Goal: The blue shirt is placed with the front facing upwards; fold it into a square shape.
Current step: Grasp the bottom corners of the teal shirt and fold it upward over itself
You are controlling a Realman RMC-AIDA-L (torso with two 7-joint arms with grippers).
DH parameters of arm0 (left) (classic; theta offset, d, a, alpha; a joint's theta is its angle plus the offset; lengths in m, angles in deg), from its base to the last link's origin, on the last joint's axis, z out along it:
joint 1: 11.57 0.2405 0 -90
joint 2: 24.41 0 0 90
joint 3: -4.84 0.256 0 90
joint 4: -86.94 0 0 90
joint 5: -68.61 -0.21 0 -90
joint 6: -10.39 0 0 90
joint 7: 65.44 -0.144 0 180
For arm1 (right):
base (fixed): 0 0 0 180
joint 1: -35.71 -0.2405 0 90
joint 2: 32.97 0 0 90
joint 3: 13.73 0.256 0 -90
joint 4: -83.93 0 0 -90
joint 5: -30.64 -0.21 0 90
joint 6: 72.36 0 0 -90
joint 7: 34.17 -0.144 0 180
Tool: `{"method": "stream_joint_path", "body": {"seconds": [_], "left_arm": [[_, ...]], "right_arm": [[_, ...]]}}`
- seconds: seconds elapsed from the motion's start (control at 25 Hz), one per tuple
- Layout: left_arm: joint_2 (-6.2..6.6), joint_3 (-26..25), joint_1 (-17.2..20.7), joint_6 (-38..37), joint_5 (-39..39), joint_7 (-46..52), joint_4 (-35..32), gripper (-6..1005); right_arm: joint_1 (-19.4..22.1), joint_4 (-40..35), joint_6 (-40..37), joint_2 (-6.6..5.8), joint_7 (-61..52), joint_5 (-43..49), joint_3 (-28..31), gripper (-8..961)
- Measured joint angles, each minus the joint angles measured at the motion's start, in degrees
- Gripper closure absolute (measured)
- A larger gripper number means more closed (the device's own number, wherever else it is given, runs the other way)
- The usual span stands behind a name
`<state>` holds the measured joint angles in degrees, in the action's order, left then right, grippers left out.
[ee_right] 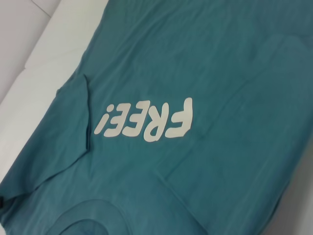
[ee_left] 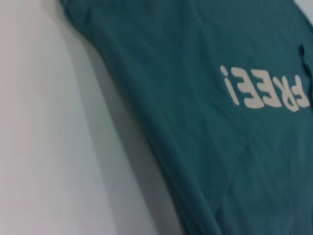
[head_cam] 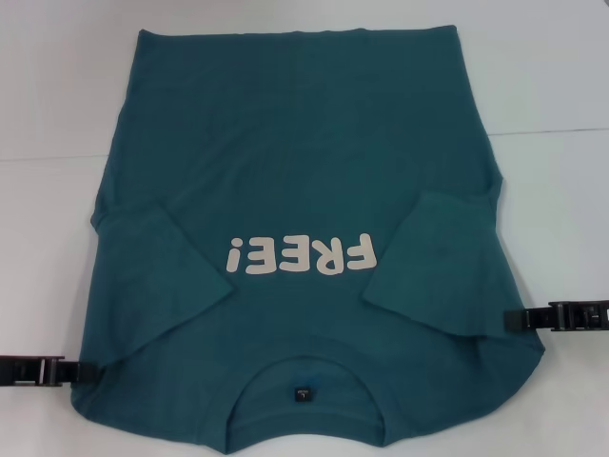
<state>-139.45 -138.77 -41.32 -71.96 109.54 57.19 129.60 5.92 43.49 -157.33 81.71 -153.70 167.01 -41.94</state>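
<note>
1. While the blue shirt [head_cam: 304,181] lay flat, front up, on the white table [head_cam: 552,86], its neckline sat at the near edge and its hem at the far side.
2. Both short sleeves were folded inward over the body, flanking the "FREE!" print [head_cam: 297,255].
3. Small black label [head_cam: 302,392] showed inside the collar.
4. Left gripper [head_cam: 84,371] met the near-left shirt edge low on the table — its fingers were pinching cloth.
5. Right gripper [head_cam: 514,319] touched the right edge by the folded sleeve — fingers pinching cloth too.
6. Bare table lay left, right and beyond the hem.
</note>
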Motion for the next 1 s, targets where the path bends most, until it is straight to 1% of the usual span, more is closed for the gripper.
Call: {"method": "stream_joint_path", "body": {"seconds": [0.52,0.84,1.0], "left_arm": [[0.00,0.13,-0.81,0.11,0.03,0.42,0.13,962],[0.41,0.67,-2.15,0.93,-0.87,3.58,-0.20,951],[0.35,0.71,-2.15,1.64,-1.12,5.08,-0.23,869]], "right_arm": [[-0.03,-0.29,0.10,0.28,0.14,-0.41,-0.54,915],[-0.33,-0.27,0.27,0.28,0.11,-0.49,-0.53,916],[-0.44,-0.25,0.32,0.28,0.10,-0.55,-0.53,914]]}}
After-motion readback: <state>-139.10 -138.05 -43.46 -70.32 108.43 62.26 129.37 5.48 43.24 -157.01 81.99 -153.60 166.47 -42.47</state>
